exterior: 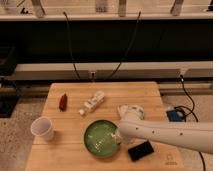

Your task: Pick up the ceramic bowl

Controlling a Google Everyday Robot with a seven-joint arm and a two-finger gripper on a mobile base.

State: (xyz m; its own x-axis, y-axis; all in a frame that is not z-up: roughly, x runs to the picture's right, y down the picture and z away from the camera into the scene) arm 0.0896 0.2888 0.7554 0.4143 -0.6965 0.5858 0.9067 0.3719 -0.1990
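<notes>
Gripper [119,138] at ceramic bowl [99,140], black block [141,150] beside

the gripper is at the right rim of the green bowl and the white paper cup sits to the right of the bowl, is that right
Not quite. The camera view shows the white paper cup to the left of the ceramic bowl, not the right, standing apart from it. The rest holds: the gripper is at the bowl's right rim.

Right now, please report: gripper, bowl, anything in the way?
Gripper at right rim of bowl. Bowl on table. Black block just right of bowl.
</notes>
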